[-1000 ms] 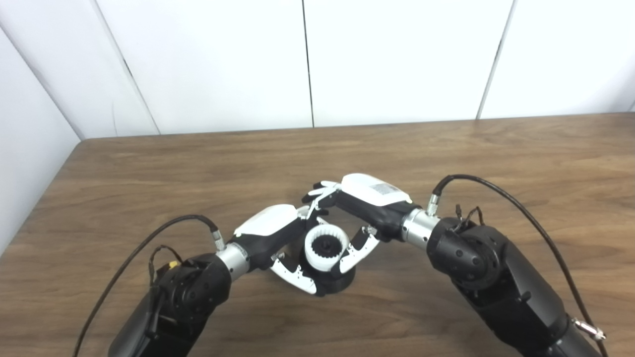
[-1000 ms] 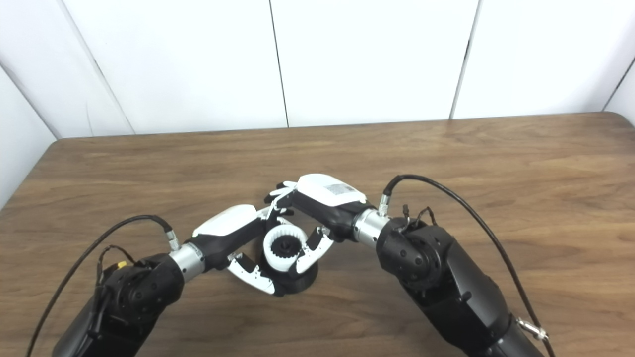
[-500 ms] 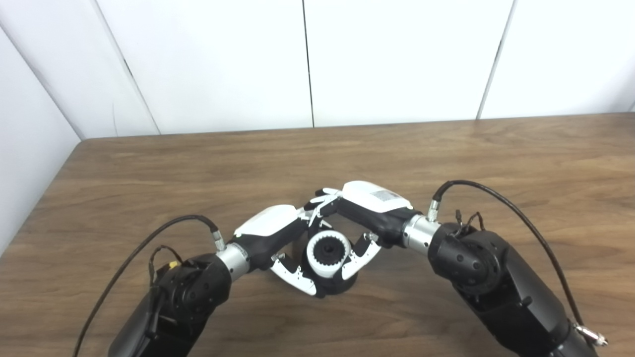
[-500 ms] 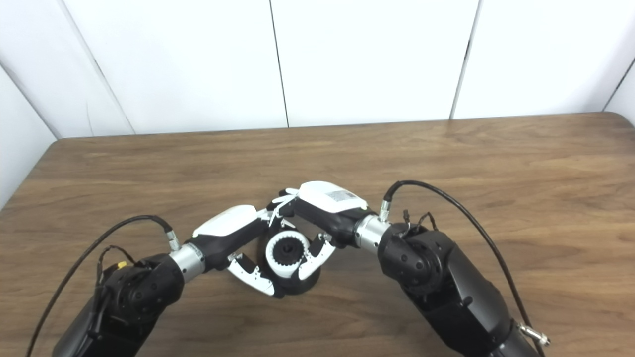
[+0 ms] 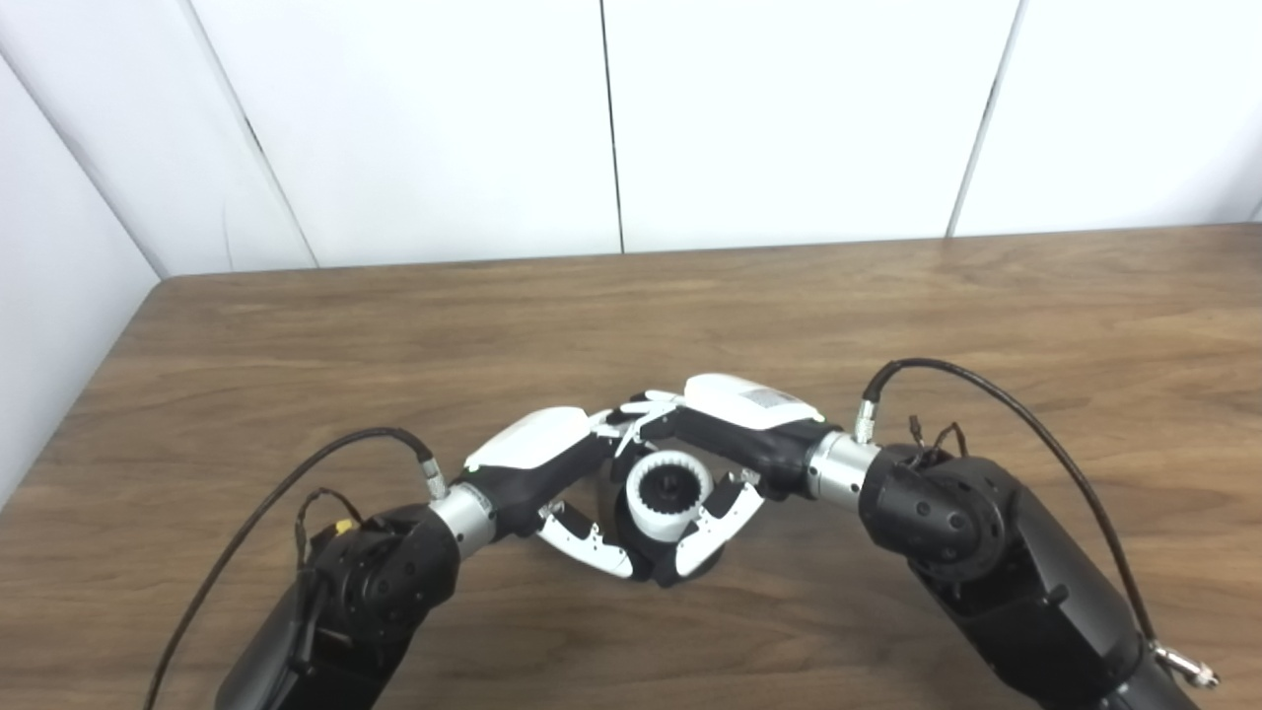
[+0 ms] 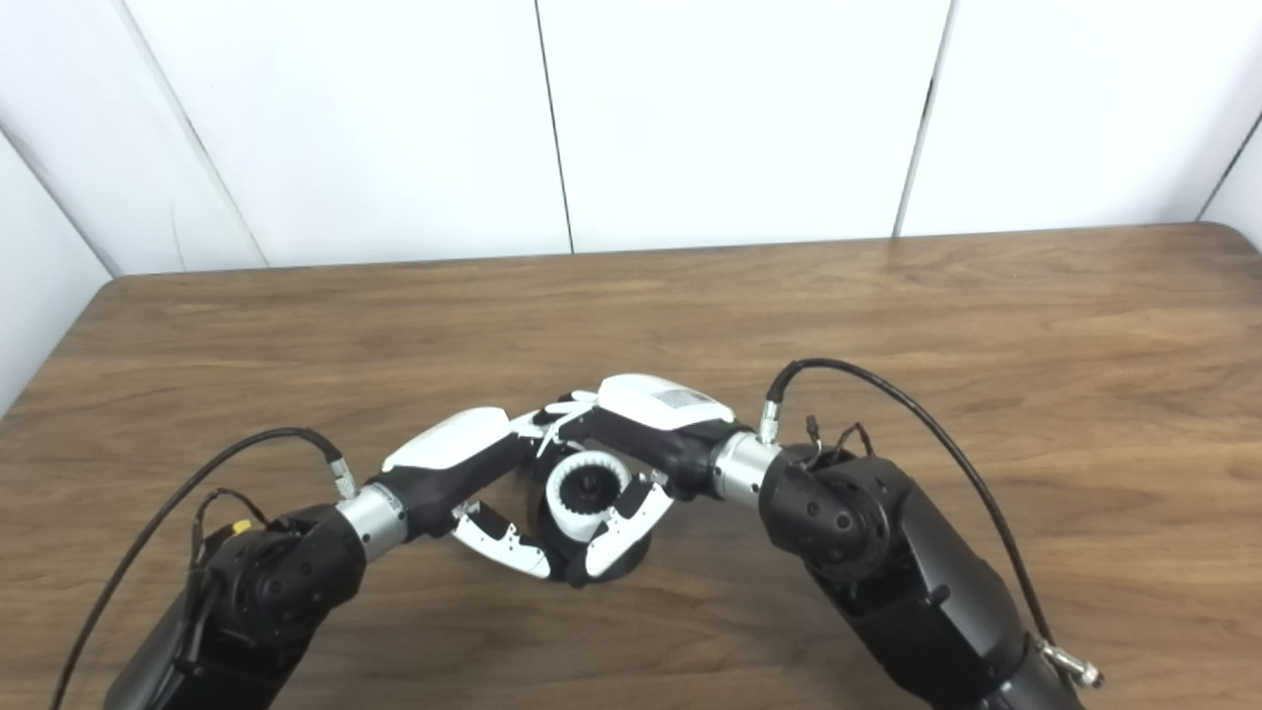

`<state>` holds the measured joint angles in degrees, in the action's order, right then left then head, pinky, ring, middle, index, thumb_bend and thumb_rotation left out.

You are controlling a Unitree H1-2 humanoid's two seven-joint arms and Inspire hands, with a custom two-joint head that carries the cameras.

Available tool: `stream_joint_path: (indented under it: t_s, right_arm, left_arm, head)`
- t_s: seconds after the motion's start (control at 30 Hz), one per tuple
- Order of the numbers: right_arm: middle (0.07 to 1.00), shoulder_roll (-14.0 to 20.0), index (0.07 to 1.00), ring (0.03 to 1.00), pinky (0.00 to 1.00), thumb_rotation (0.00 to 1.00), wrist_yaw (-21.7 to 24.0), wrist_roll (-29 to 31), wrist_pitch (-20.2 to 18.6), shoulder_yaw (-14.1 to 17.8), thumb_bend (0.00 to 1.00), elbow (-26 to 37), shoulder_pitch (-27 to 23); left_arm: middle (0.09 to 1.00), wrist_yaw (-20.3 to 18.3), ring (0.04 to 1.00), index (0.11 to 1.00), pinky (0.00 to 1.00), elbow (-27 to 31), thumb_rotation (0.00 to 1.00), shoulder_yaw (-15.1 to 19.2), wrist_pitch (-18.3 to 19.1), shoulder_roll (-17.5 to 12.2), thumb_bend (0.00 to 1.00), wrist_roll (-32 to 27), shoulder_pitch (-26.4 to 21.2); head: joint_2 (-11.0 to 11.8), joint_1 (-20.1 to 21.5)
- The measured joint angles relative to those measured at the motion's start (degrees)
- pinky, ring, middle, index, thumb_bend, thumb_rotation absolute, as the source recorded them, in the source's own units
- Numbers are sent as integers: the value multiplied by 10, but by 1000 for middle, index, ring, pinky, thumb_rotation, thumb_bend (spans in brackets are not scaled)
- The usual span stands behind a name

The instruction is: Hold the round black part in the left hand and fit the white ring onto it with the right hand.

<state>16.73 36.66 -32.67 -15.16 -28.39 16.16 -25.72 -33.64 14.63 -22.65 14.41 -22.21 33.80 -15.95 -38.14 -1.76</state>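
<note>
The round black part [image 5: 643,565] rests on the wooden table [image 5: 887,296] near the front middle. A white toothed ring [image 5: 670,490] sits low on top of it, with the part's black hub showing through the ring's centre. My left hand [image 5: 552,463] wraps the black part from the left, thumb curled under its front. From the right, my right hand [image 5: 730,434] is closed around the white ring, fingers over the back and thumb [image 5: 715,528] at the front. In the right eye view the ring [image 6: 588,490] shows the same seating.
Black cables [image 5: 996,394] loop from both wrists over the table. White wall panels [image 5: 611,118] stand behind the table's far edge, and a side wall [image 5: 59,296] runs along its left edge.
My right hand has lowered the white ring down onto the black part and sunk closer to the table. The part has shifted slightly right.
</note>
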Motion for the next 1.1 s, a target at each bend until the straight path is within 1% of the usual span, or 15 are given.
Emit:
stream_joint_path:
  t_s: [0.17, 0.37, 0.5, 0.53, 0.63, 0.73, 0.83, 0.9, 0.97, 1.03, 1.07, 1.1]
  right_arm:
    - [954, 0, 943, 990, 880, 438, 0, 3, 1, 2, 1000, 0, 4]
    - [958, 0, 944, 994, 887, 445, 1, 3, 1, 2, 1000, 0, 5]
    - [958, 0, 944, 991, 881, 458, 1, 6, 1, 5, 1000, 0, 5]
    - [952, 0, 938, 980, 867, 464, 1, 8, 1, 9, 1000, 0, 5]
    - [944, -4, 931, 970, 854, 460, -6, 25, 1, 31, 1000, -3, 10]
    - [958, -7, 939, 974, 840, 470, -14, 37, 0, 47, 1000, -6, 19]
    - [971, -11, 944, 978, 839, 474, -14, 54, -11, 62, 1000, -6, 28]
    - [978, -14, 949, 974, 850, 506, -15, 62, -19, 70, 999, -7, 30]
    - [977, -16, 948, 968, 851, 524, -22, 73, -19, 79, 994, -8, 33]
    - [973, -16, 945, 954, 848, 569, -30, 77, -18, 86, 976, -10, 35]
    - [967, -17, 939, 942, 848, 630, -38, 83, -18, 93, 918, -14, 37]
    - [967, -18, 938, 940, 855, 661, -43, 88, -18, 99, 886, -18, 39]
  left_arm:
    - [974, 0, 1000, 771, 871, 0, 349, 0, 2, 0, 960, -1, 0]
    - [970, 0, 1000, 786, 873, 0, 346, 0, 2, 0, 962, -1, 0]
    - [972, 0, 1000, 815, 881, 0, 353, 0, 3, 0, 965, -2, 0]
    - [969, 0, 1000, 836, 885, 0, 372, 0, 3, 0, 979, -2, 0]
    - [966, 0, 1000, 864, 895, 0, 381, 0, 4, 0, 992, -3, 0]
    - [960, -1, 1000, 898, 898, 0, 392, 1, 5, 0, 1000, -4, 0]
    - [964, -3, 1000, 925, 908, 1, 403, 4, 8, 0, 1000, -8, 1]
    - [967, -6, 1000, 952, 914, 4, 427, 9, 13, 0, 1000, -16, 3]
    - [967, -10, 1000, 962, 912, 12, 436, 18, 30, 1, 995, -34, 8]
    - [965, -10, 986, 970, 895, 14, 463, 22, 32, 2, 982, -44, 13]
    - [957, -8, 960, 966, 872, 15, 518, 27, 33, 2, 960, -52, 14]
    - [954, -7, 949, 964, 861, 15, 549, 36, 34, 3, 950, -57, 17]
  head:
    - [1, -1]
    - [3, 0]
    - [4, -2]
    - [4, -3]
    - [4, -3]
    - [4, -2]
    - [4, -3]
    - [4, -2]
    - [3, -2]
    - [4, 0]
    - [3, 1]
    - [4, 2]
